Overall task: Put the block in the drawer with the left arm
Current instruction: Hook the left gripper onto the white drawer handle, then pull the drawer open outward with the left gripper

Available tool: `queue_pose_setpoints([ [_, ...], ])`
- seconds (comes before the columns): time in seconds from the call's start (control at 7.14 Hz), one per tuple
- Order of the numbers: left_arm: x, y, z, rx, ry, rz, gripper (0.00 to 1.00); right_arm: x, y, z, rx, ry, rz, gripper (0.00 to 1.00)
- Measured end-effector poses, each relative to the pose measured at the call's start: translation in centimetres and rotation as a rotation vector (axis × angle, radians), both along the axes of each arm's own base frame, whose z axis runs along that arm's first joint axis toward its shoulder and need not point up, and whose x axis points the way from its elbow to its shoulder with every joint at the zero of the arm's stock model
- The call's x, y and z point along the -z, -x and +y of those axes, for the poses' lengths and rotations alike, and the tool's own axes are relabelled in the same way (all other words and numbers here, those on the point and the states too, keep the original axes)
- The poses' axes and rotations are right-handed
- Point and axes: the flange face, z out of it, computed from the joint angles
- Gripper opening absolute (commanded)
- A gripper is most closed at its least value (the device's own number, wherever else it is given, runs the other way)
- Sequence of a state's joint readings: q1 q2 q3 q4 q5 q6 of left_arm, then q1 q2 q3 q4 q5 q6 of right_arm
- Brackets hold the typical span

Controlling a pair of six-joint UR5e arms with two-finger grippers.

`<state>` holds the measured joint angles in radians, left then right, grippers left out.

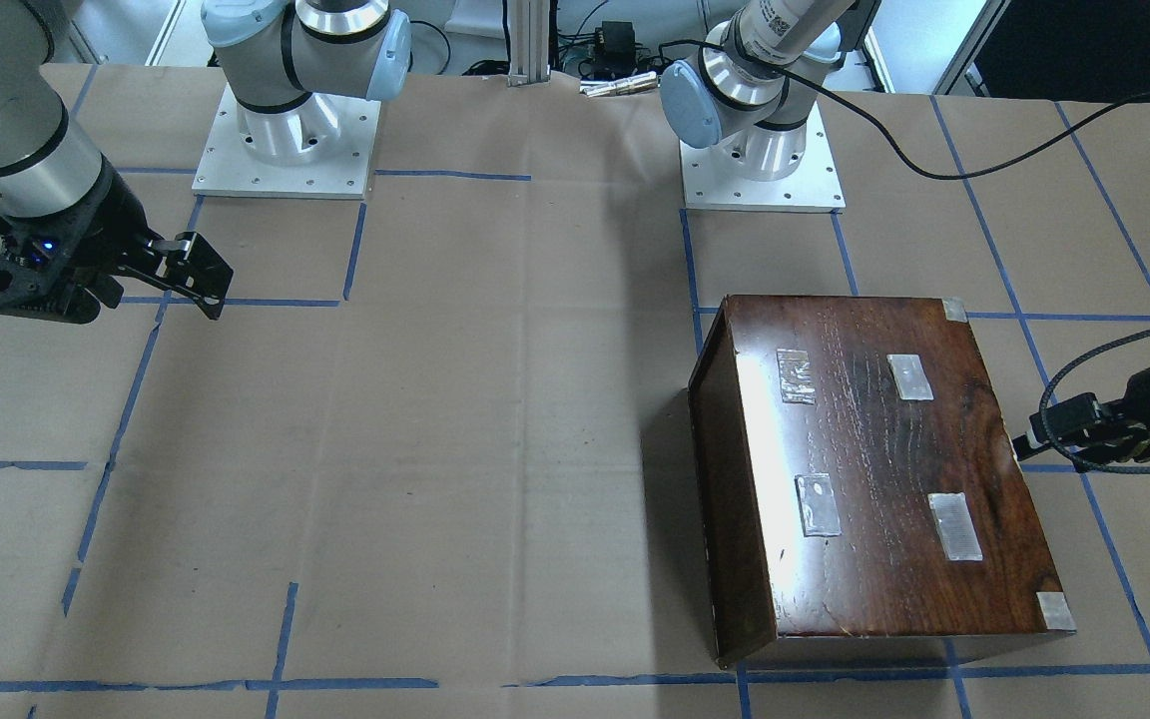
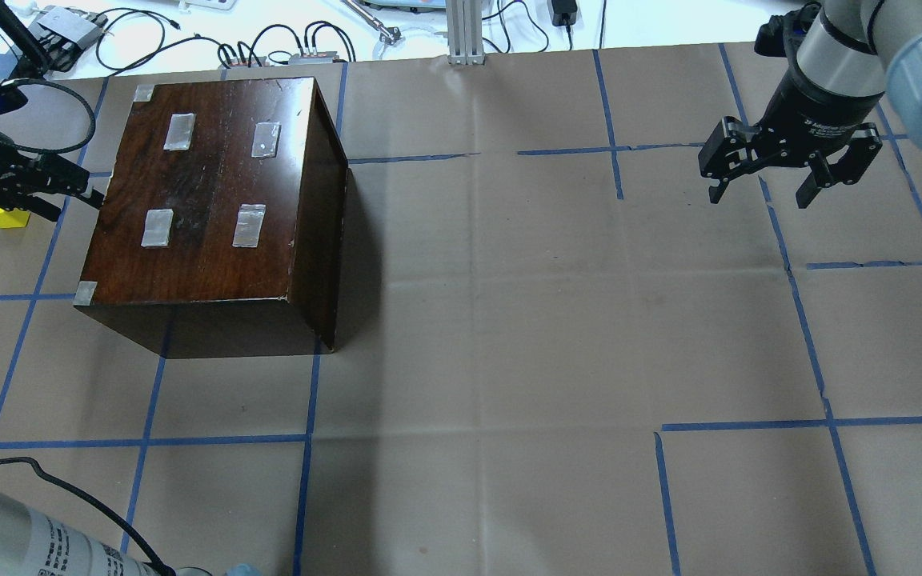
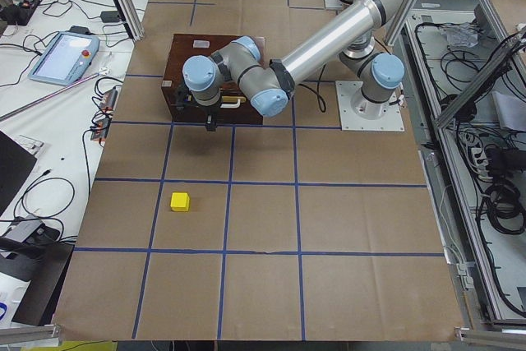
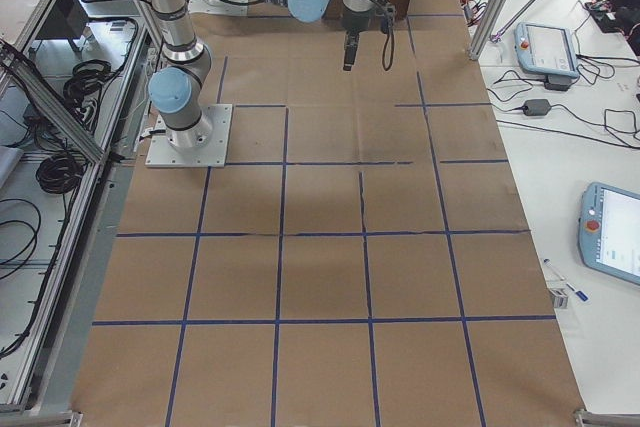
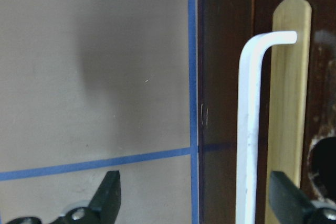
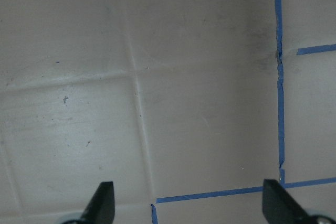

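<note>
The yellow block (image 2: 3, 214) lies on the paper to the left of the dark box (image 2: 213, 184); it also shows in the exterior left view (image 3: 179, 201). The drawer is shut inside the box, so its pale tray is hidden. The left wrist view shows the box's side face with a white handle (image 5: 249, 129) and a pale wood strip (image 5: 291, 103). My left gripper (image 2: 77, 188) is open at that face, and the handle shows between its fingers (image 5: 110, 195) without touching them. My right gripper (image 2: 759, 198) is open and empty, far right.
The dark box (image 1: 874, 469) has silver tape patches (image 1: 820, 504) on its top. Brown paper with blue tape lines (image 2: 149, 440) covers the table. Cables and devices lie along the far edge (image 2: 285, 48). The left arm's loose cable (image 1: 1084, 369) loops near its wrist.
</note>
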<state>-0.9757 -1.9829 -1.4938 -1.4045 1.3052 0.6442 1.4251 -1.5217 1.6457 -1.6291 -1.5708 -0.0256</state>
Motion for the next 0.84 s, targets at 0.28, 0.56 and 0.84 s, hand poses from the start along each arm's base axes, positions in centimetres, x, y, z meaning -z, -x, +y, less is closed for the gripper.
queue_pose_setpoints([
  [0.28, 0.95, 0.03, -0.41, -0.004, 0.004, 0.03, 0.99, -0.01, 0.0, -0.01, 0.0, 0.0, 0.0, 1.0],
  [0.56, 1.13, 0.23, -0.7, -0.009, 0.022, 0.06, 0.99, 0.0, 0.0, 0.0, 0.001, 0.0, 0.0, 1.0],
  [0.84, 1.58, 0.2, -0.81, -0.007, 0.02, 0.066, 0.99, 0.01, 0.0, 0.0, 0.0, 0.0, 0.0, 1.0],
])
